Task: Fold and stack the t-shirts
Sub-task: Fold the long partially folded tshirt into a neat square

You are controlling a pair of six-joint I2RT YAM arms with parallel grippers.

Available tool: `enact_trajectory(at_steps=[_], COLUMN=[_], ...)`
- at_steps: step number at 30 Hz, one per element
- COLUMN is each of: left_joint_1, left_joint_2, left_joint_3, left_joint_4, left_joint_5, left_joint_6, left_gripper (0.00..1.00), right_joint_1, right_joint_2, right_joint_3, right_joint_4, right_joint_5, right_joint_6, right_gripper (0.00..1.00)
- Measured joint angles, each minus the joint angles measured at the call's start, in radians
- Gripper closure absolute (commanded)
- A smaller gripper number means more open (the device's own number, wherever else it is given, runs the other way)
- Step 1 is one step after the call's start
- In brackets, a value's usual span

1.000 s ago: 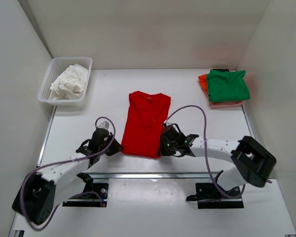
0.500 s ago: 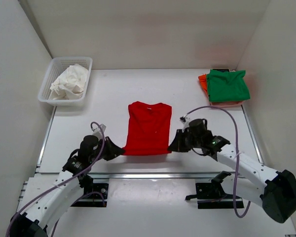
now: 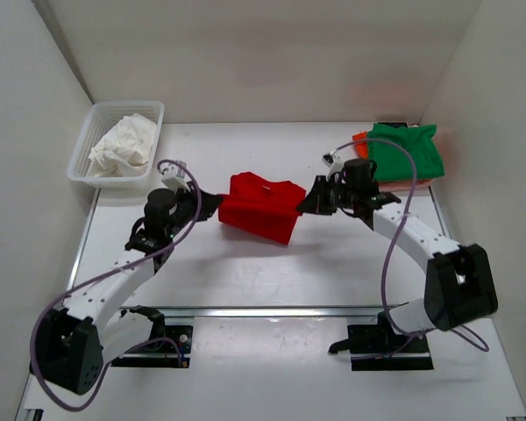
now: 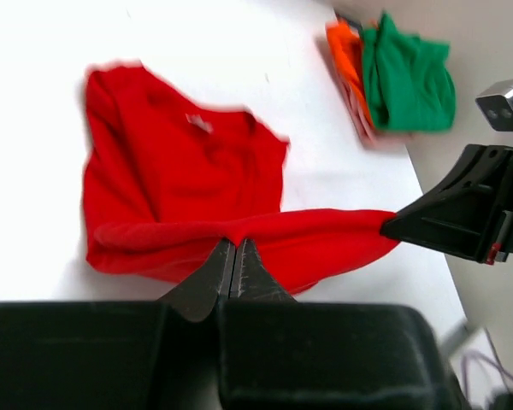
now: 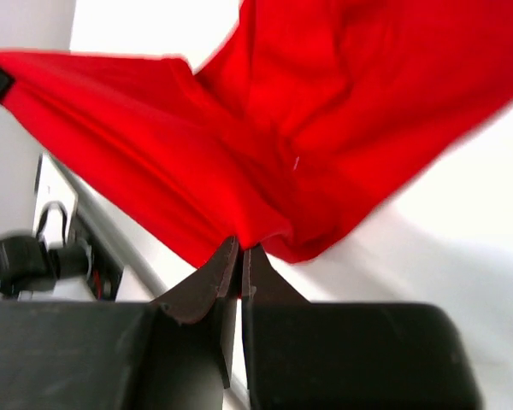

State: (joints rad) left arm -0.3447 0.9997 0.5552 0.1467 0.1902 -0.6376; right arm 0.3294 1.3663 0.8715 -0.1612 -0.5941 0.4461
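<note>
The bright red t-shirt point(image 3: 261, 206) lies mid-table, its near hem lifted and carried over the rest of it. My left gripper point(image 3: 217, 202) is shut on the hem's left corner, and in the left wrist view point(image 4: 236, 242) the red cloth point(image 4: 179, 179) runs from its tips. My right gripper point(image 3: 303, 203) is shut on the right corner, and in the right wrist view point(image 5: 240, 246) the red cloth point(image 5: 325, 128) bunches at its tips. A green folded shirt point(image 3: 406, 152) lies on orange point(image 3: 360, 146) and pale pink ones at the back right.
A white basket point(image 3: 83, 149) with crumpled white cloth point(image 3: 123, 146) stands at the back left. The white enclosure walls close in on both sides and the back. A metal rail point(image 3: 263, 310) runs along the table's near edge.
Both grippers have carried the red shirt's near hem up and toward the back, folding the lower half over the upper half. The arms have stretched out from the near edge.
</note>
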Motion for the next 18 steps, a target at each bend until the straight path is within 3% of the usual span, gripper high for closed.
enact_trajectory(at_steps=[8,18], left_joint_1=[0.008,0.043], left_joint_2=[0.267,0.639], left_joint_3=[0.143,0.415], left_joint_4=[0.17,0.227], left_joint_5=[-0.104,-0.038], left_joint_6=[0.096,0.092], left_gripper=[1.0,1.0], right_joint_1=[-0.075,-0.125], right_joint_2=[0.273,0.441], right_joint_3=[0.279,0.38], right_joint_4=[0.065,0.073], right_joint_5=[-0.006,0.011], right_joint_6=[-0.036,-0.037], right_gripper=[1.0,1.0])
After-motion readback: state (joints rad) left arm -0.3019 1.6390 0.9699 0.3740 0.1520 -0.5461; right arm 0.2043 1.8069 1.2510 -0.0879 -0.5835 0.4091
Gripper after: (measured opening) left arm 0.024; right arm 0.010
